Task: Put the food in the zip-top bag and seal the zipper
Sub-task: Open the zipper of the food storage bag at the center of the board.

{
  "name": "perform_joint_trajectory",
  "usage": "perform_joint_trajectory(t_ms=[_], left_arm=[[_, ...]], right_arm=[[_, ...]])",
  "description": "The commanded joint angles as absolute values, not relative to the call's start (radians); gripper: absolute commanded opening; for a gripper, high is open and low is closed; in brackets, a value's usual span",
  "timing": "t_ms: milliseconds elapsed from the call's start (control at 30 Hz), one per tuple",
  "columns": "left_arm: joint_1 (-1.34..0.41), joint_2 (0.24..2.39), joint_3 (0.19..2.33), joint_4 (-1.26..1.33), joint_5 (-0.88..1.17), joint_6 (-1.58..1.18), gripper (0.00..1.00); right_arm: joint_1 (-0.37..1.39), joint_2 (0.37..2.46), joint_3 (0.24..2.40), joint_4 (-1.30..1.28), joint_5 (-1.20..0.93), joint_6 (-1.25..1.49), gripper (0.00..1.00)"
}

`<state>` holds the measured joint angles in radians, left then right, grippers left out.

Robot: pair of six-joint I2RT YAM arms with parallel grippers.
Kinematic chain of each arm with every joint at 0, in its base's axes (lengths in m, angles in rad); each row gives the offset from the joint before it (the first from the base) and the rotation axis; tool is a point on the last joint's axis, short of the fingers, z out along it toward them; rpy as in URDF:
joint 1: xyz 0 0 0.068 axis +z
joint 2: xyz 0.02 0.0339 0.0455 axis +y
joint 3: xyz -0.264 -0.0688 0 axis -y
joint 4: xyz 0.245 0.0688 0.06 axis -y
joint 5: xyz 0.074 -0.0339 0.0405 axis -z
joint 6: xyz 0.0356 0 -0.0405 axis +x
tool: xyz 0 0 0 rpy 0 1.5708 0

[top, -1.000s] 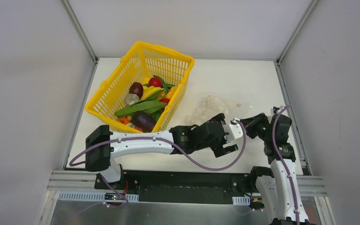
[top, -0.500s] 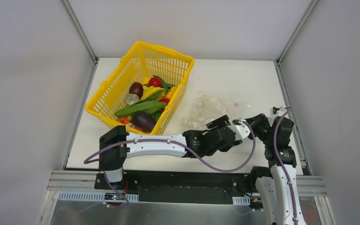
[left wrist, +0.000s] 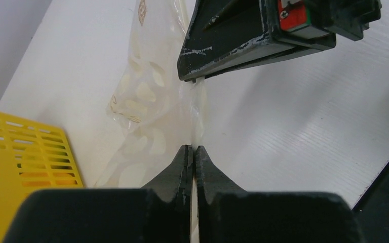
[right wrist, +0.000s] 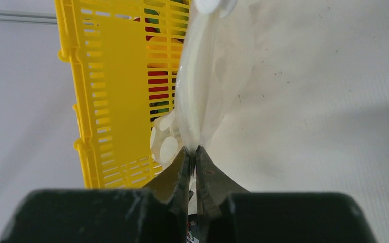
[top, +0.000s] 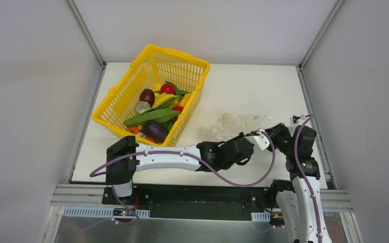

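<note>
While both hands are clamped on the zip-top bag (top: 230,123), none of the food (top: 154,114) has gone into it; I judge the task to be at its opening stage.

Position of items: the bag hangs from both hands above the desk (top: 243,86), right of centre and toward the near edge. It is between the yellow mesh basket (top: 180,54) and the right edge, apart from the basket. The basket stands in the left half of the desk. It holds all the food I can see: red, purple, yellow and long green pieces, heaped together.

Left hand (left wrist: 193,152): fingers pressed together, with a thin edge of the bag's film pinched between the tips.

Right hand (right wrist: 192,152): fingers likewise closed, with a fold of the dotted film caught between them. The left wrist view shows the two hands close together on the same stretch of bag, facing one another.

Zipper: I cannot pick it out with certainty, nor tell whether the mouth is open or sealed.

Done: bag gripped at two points. Outstanding, in my judgement: spreading the mouth, moving each piece from basket to bag, and pressing the seal shut along its length. Risk noted: the film is thin and slippery, so a pinch may slide off.
</note>
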<state>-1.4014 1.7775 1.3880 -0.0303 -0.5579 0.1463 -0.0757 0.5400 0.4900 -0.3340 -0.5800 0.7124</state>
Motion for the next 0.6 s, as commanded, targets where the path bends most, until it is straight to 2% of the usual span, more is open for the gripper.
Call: perform_joint_trajectory(t_ms=[0, 100, 200, 300, 567], left_arm=[[-1.401, 1.698, 1.372, -0.003, -0.566, 0.132, 0.0], [-1.381, 1.683, 1.364, -0.003, -0.526, 0.09, 0.0], [-1.342, 1.65, 1.328, -0.003, -0.441, 0.008, 0.0], [-1.301, 1.615, 1.277, 0.052, -0.376, -0.07, 0.0], [-1.258, 1.598, 1.256, 0.034, -0.353, -0.161, 0.0]], right_arm=[[-0.071, 0.549, 0.523, -0.339, -0.572, 0.653, 0.13], [-0.071, 0.56, 0.523, -0.34, -0.576, 0.637, 0.35], [-0.071, 0.556, 0.526, -0.339, -0.604, 0.618, 0.48], [-0.071, 0.53, 0.531, -0.335, -0.606, 0.616, 0.5], [-0.071, 0.409, 0.495, -0.216, -0.646, 0.719, 0.48]])
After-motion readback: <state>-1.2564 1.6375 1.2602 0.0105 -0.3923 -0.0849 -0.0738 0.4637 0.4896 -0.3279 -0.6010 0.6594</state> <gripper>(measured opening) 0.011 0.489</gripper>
